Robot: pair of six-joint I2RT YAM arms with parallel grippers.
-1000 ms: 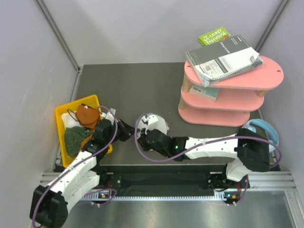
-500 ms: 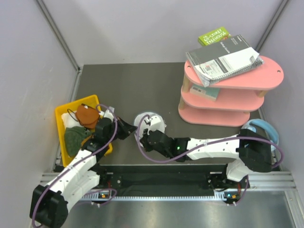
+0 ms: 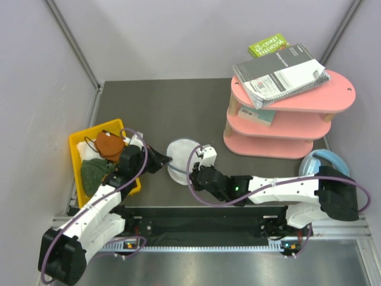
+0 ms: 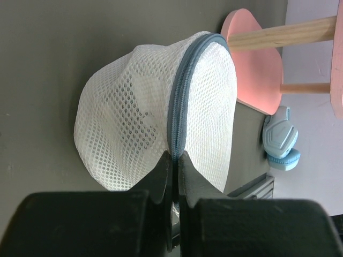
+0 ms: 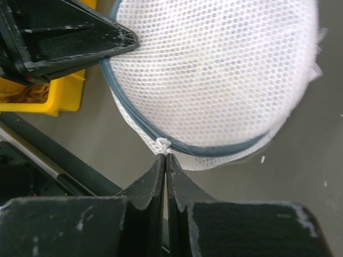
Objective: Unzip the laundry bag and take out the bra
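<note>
- Between the 2 pincers lies the white, round, dome-shaped mesh laundry bag point(image 3: 181, 153), on the dark grey table point(image 3: 155, 107) and touching both sets of tips.
- 1 second ago the right arm lay across the bag and hid most of it. Now the right pincer point(image 3: 191, 176) has moved off to the right, and the whole dome shows from above, shifted a little towards the left pincer point(image 3: 168, 159).
- Left pincer: its tips are pressed together on the bag's rim, right on the thin grey-blue zipper line point(image 4: 179, 101), with the dome bulging just ahead of them.
- Right pincer: its jaws are squeezed almost flat together on the small white zipper pull point(image 5: 164, 143), which sits directly ahead of its tips on the bag's near edge.
- What this likely means: 1 side anchors the rim and the other has the pull, so the grips for unzipping look set. The zipper still appears shut wherever it shows.
- The bra is not plainly visible. A denser white patch point(image 4: 142, 88) shows through the mesh ahead of the left pincer and may be it inside the bag.
- Texture: the mesh is open and honeycombed, soft but holding a puffed, rounded shape. The zipper forms a firm, slightly raised ridge round the rim.
- Behind the left pincer sits a yellow plastic bin point(image 3: 77, 149) of crumpled cloths. Well beyond the right pincer stands a smooth pink shelf point(image 3: 342, 89).
</note>
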